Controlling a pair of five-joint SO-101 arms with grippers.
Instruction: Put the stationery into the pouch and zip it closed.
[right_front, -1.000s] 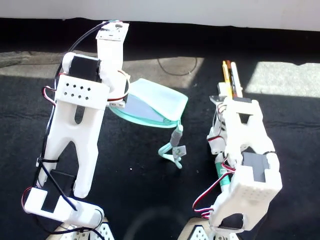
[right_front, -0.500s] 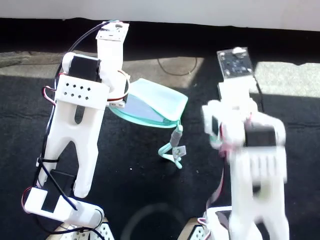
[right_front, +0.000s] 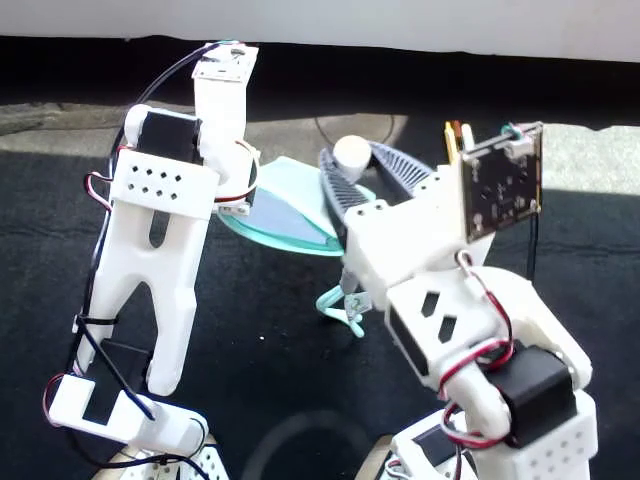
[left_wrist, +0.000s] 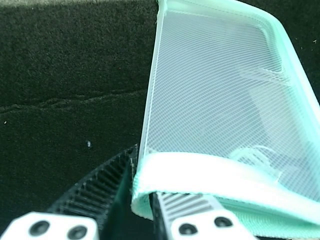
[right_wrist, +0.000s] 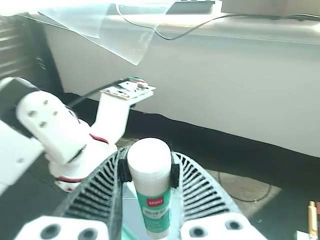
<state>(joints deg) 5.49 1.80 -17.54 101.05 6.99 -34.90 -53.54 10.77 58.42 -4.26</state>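
Observation:
A mint-green mesh pouch (right_front: 290, 215) lies on the black table with its strap and zip pull (right_front: 347, 300) trailing toward the front. My left gripper (left_wrist: 142, 205) is shut on the pouch (left_wrist: 215, 100) at its rim, at the pouch's left end in the high view. My right gripper (right_front: 350, 165) hangs raised just above the pouch's right end, shut on a glue stick (right_front: 352, 153) with a white cap. In the right wrist view the glue stick (right_wrist: 149, 190) stands upright between the fingers of that gripper (right_wrist: 148, 165). Pens (right_front: 455, 140) lie at the back right.
The left arm (right_front: 165, 230) stretches from the front left up to the pouch and shows beyond the glue stick as a white body (right_wrist: 70, 135). A white wall (right_wrist: 225, 85) borders the table's far side. A thin cable (right_front: 340, 135) loops behind the pouch.
My right arm has risen from the right side of the table and swung left toward the pouch, carrying the glue stick. The left arm and pouch have not moved.

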